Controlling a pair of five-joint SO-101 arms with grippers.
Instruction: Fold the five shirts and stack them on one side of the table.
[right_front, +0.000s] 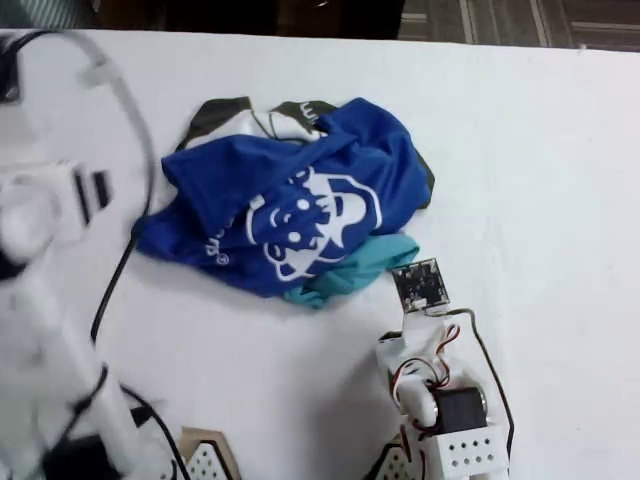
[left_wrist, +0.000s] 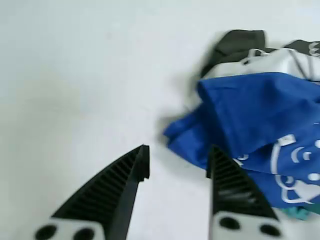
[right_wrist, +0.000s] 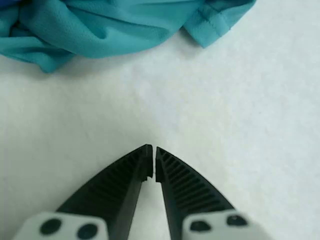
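Shirts (right_front: 290, 205) lie tangled in one heap at the high view's upper centre. Left jaws gape empty beside the heap's edge; right jaws, closed, hold nothing. A pinch could snag several layers together.

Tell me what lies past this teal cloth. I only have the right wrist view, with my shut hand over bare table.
Observer: A crumpled blue shirt with a white print lies on top of the teal shirt and covers most of it.
Operator: Anything else under the blue one?
Observer: Yes, a white shirt and a dark shirt poke out from beneath it on the far side.
Operator: And the left hand?
Observer: The left hand is open and holds nothing, close to an edge of the blue shirt.
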